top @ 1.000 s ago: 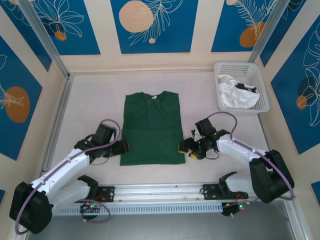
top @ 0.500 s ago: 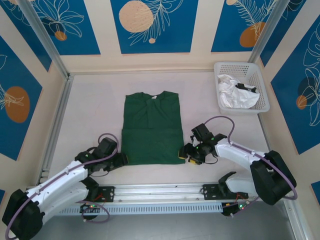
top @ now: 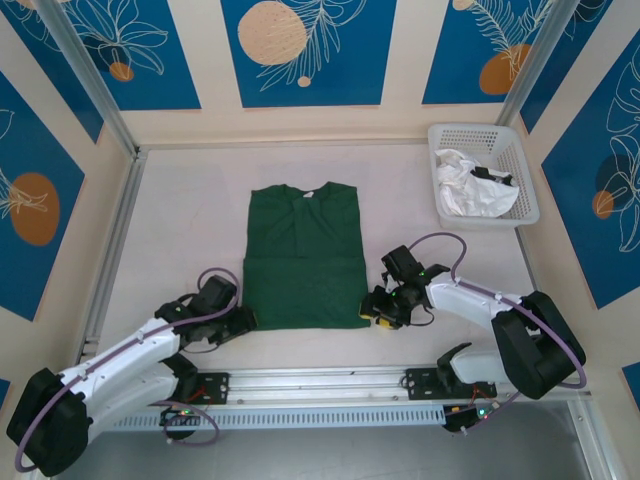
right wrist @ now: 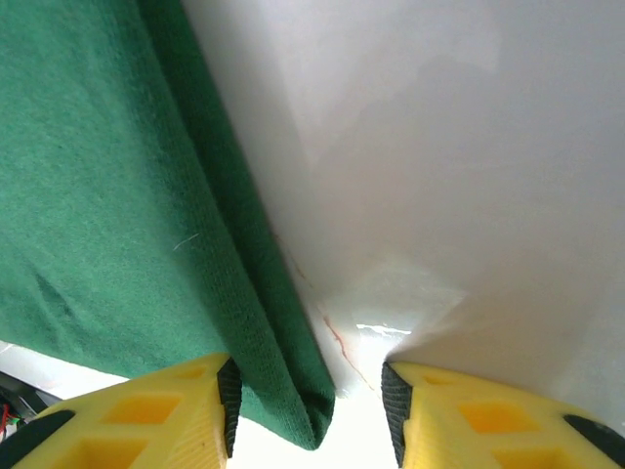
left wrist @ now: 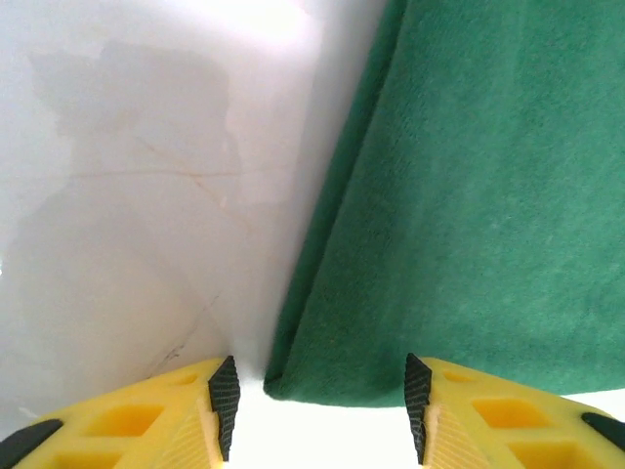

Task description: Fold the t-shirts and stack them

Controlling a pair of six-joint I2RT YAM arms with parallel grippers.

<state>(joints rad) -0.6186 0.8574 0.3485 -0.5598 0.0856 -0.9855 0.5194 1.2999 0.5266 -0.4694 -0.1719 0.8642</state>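
Note:
The dark green t-shirt (top: 303, 255) lies flat mid-table, folded into a narrow rectangle, with its collar and white label at the far end. My left gripper (top: 245, 320) sits at its near-left corner, open. In the left wrist view that corner (left wrist: 293, 376) lies between the black pads with a gap on the left side only, my left gripper (left wrist: 320, 405) astride it. My right gripper (top: 372, 312) is at the near-right corner, open. Seen from the right wrist, the hem edge (right wrist: 303, 391) rests against the left pad and the right pad stands apart, my right gripper (right wrist: 311, 405) low over the table. A white t-shirt (top: 470, 195) lies crumpled in the basket.
The white lattice basket (top: 484, 132) stands at the far right corner of the table. A metal rail (top: 320, 385) runs along the near edge by the arm bases. Patterned walls enclose the table on three sides. Bare white tabletop (top: 180, 230) flanks the green shirt.
Both grippers slid toward me along the shirt's side edges to its near corners. Both sets of jaws have narrowed, the right one still closing.

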